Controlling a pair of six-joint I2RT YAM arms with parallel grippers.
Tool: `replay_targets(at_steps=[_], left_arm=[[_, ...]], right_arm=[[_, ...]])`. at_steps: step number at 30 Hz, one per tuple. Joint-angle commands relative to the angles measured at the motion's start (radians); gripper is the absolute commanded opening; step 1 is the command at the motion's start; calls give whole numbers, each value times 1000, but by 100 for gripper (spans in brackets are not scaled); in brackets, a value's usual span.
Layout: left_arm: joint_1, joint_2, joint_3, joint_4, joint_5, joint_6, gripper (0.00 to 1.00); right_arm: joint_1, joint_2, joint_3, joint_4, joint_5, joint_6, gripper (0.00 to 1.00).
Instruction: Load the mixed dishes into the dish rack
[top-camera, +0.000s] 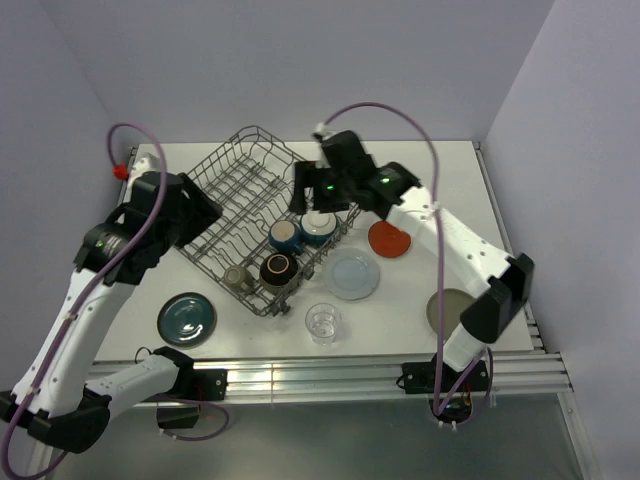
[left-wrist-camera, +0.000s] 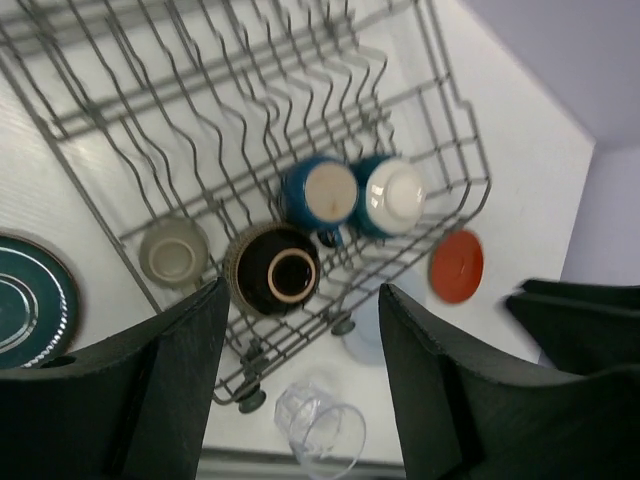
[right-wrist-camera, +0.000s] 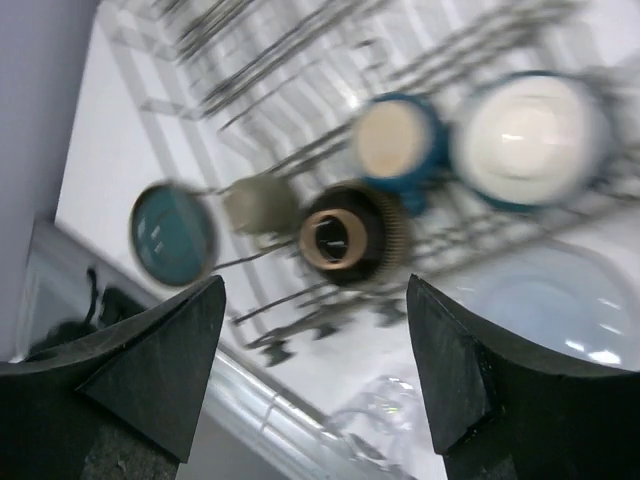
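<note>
At the left edge of the worktop (top-camera: 440, 170) a teal plate (top-camera: 187, 318) lies flat, not yet loaded. Above it, the left gripper (left-wrist-camera: 300, 310) hangs over the left side of the dish rack (top-camera: 240, 180); its jaws stand wide apart with nothing between them and touch nothing.

The rack lies at an angle across the middle. Its near corner holds four pieces: a small beige cup (top-camera: 237, 277), a dark bowl (top-camera: 278, 268), a blue cup (top-camera: 285, 236) and a blue-and-white cup (top-camera: 318, 228). All show their bases, so they seem set upside down between the tines, probably to drain and stay put. The far rows are bare.

Over the blue-and-white cup hovers the right gripper (right-wrist-camera: 315, 290), also spread wide and holding nothing.

Just outside the rack's near corner stands a clear glass (top-camera: 322, 322), with a pale blue plate (top-camera: 353, 273) beside the rack wall. Further right lies a red-orange plate (top-camera: 389, 239), and a beige plate (top-camera: 448, 305) sits partly hidden behind the right arm. All four wait within that arm's reach.
</note>
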Motion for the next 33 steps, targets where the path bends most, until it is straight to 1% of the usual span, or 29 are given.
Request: replay_targets(at_steps=[1, 2, 3, 4, 7, 8, 9, 11, 12, 13, 16, 19, 23, 26, 30, 31, 33], left_arm=[[-14, 64, -71, 79, 201, 29, 66], [-23, 67, -95, 85, 208, 15, 66], [-37, 69, -103, 87, 205, 6, 66], [-40, 67, -111, 91, 204, 1, 67], [-40, 64, -123, 104, 207, -11, 68], [-40, 66, -120, 105, 210, -10, 68], [-41, 76, -117, 105, 212, -8, 68], [-41, 87, -106, 101, 216, -6, 68], [-41, 95, -103, 101, 222, -6, 68], [-40, 96, -102, 102, 225, -8, 68], [-41, 101, -99, 107, 238, -11, 68], [-41, 104, -95, 110, 254, -14, 68], [-41, 100, -91, 111, 271, -20, 68], [-43, 95, -83, 105, 271, -20, 68], [-41, 95, -74, 96, 284, -7, 68], [-41, 95, -72, 98, 290, -3, 68], [-43, 98, -69, 102, 308, 4, 68]], right_arm=[[-138, -129, -121, -55, -2, 40, 80], [-189, -154, -173, -72, -2, 33, 79], [-201, -198, -200, -90, -26, 16, 78], [-203, -217, -233, -98, -46, -36, 77], [-156, -257, -340, -153, -102, -84, 75], [-133, -270, -409, -156, -103, -85, 75], [-78, -313, -446, -137, -102, -84, 75], [-28, -352, -547, -115, -96, -58, 74], [5, -382, -572, -100, -102, -47, 74], [18, -393, -624, -94, -106, -23, 73], [53, -438, -708, -68, -103, 19, 71], [65, -458, -766, -34, -109, 34, 69], [76, -442, -790, 5, -116, 34, 67], [85, -424, -793, 38, -128, 45, 65], [104, -357, -803, 86, -136, 57, 62], [107, -344, -807, 90, -131, 62, 59], [119, -314, -810, 98, -123, 68, 56]])
